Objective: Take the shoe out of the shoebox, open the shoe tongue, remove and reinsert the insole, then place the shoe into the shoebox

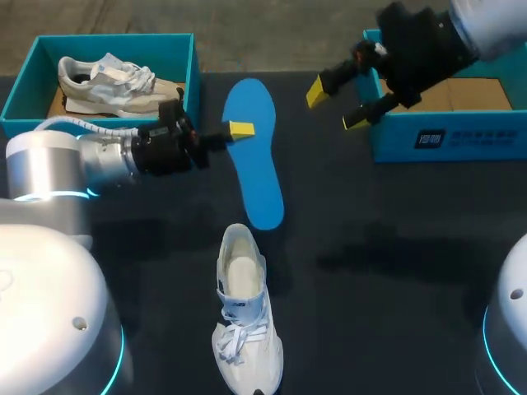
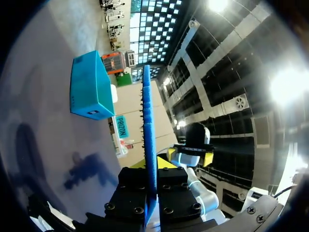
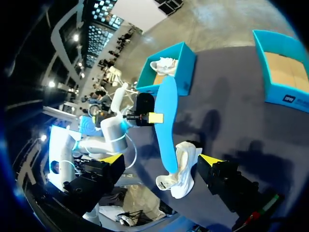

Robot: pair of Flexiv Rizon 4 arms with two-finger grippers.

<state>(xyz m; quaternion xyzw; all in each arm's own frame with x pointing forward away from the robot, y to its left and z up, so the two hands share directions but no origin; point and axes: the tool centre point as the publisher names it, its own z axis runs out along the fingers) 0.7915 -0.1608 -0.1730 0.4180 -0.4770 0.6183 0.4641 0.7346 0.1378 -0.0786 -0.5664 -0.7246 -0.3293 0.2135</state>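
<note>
My left gripper (image 1: 239,130) is shut on the long edge of the blue insole (image 1: 255,156) and holds it above the table's middle. In the left wrist view the insole (image 2: 147,135) stands edge-on between the shut fingers. A white shoe (image 1: 243,313) lies on the dark table near the front, opening toward the insole, laces toward me. My right gripper (image 1: 338,107) hangs open and empty by the left end of the right teal shoebox (image 1: 445,136). The right wrist view looks down on the insole (image 3: 166,121) and the shoe (image 3: 181,169).
A second teal shoebox (image 1: 189,74) at the back left holds another pale shoe (image 1: 107,82). The right shoebox shows a bare cardboard bottom (image 3: 285,63). My left arm's base fills the front left corner.
</note>
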